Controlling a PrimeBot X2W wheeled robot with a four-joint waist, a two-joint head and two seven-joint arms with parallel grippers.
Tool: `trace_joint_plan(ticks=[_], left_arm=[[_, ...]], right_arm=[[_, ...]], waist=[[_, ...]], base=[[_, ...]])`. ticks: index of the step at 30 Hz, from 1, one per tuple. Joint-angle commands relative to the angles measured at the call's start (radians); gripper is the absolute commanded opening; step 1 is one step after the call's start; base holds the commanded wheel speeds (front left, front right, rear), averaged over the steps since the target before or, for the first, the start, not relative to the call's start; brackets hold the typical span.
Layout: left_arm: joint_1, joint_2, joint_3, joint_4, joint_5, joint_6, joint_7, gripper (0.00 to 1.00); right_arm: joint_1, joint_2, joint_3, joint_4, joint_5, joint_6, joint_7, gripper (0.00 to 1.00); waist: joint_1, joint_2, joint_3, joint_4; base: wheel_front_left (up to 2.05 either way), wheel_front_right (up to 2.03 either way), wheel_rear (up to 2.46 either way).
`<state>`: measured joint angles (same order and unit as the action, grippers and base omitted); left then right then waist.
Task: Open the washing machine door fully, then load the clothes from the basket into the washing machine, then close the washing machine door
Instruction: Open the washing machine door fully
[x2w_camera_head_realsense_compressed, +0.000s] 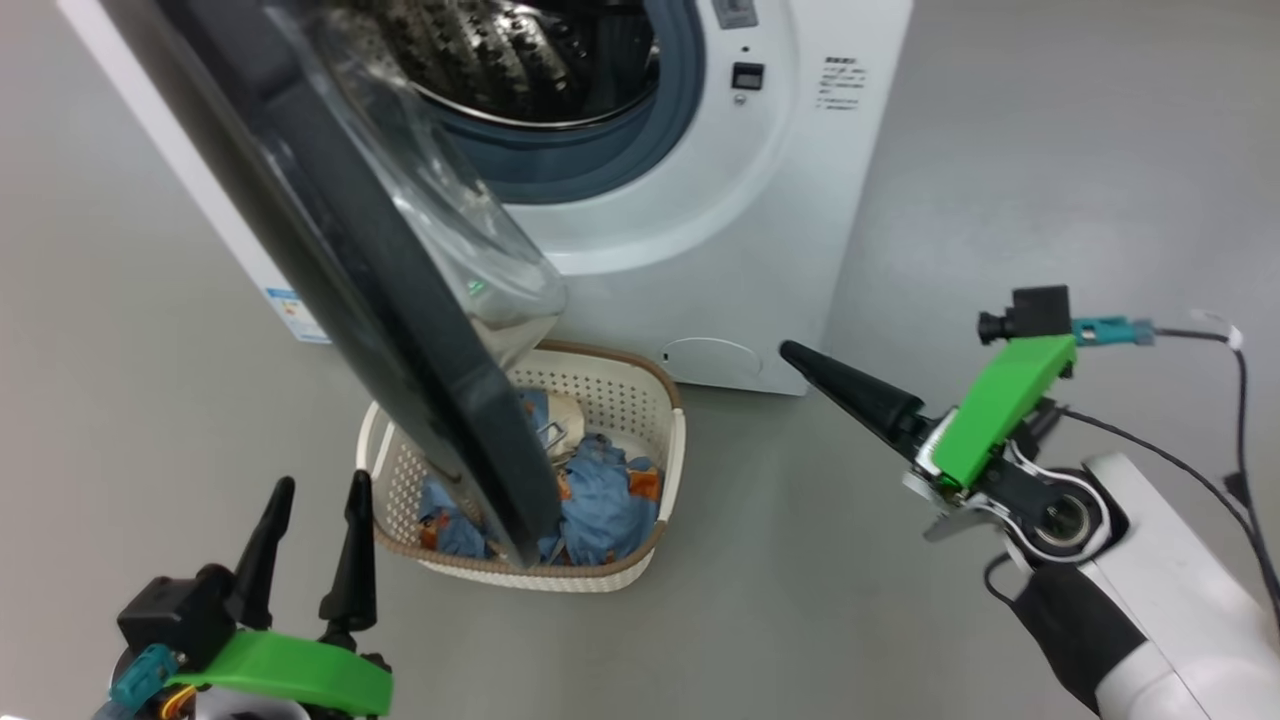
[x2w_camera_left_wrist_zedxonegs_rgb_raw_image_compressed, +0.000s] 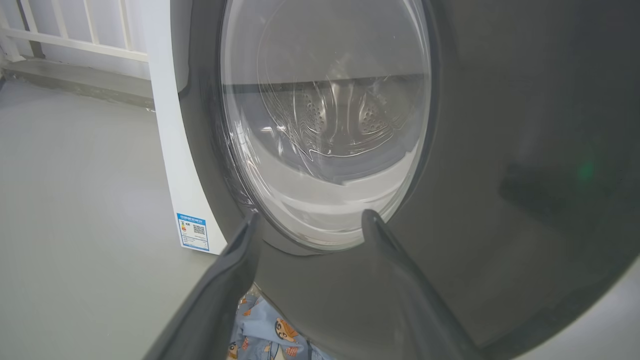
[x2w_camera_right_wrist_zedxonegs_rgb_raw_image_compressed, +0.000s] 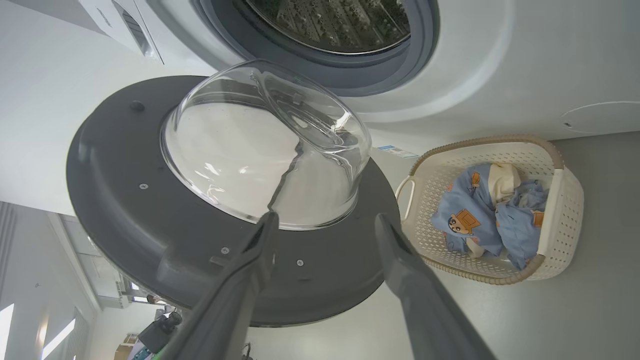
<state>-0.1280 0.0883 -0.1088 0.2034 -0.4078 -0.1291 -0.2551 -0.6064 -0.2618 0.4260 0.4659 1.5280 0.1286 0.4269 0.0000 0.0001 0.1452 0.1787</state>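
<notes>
Light blue printed clothes are being left unloaded in the cream perforated basket beneath the partly open glossy black round door, with left gripper and right gripper spread, empty.

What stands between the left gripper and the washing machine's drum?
The open washing machine door: in the left wrist view its glossy outer face blocks the left gripper from the drum.
</notes>
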Motion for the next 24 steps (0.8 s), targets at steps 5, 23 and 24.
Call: trace_joint_plan(ticks=[5,23,24], left_arm=[[0.013,0.039,0.048,-0.028,-0.001,-0.002,-0.007,1.00],[0.078,0.057,0.080,-0.047,0.004,-0.002,-0.007,1.00],[0.081,0.057,0.082,-0.047,0.004,-0.002,-0.007,1.00]], right_arm=[[0.069,-0.060,0.003,-0.056,-0.037,0.002,-0.064,1.00],[0.246,-0.241,0.124,-0.044,-0.175,0.002,-0.338,1.00],[0.254,-0.249,0.133,-0.037,-0.176,0.002,-0.352,1.00]], waist=[[0.0000,-0.0001,-0.024,-0.043],[0.0000,-0.0001,-0.053,-0.112],[0.0000,-0.0001,-0.055,-0.115]], base=[[0.00,0.00,0.00],[0.00,0.00,0.00],[0.00,0.00,0.00]])
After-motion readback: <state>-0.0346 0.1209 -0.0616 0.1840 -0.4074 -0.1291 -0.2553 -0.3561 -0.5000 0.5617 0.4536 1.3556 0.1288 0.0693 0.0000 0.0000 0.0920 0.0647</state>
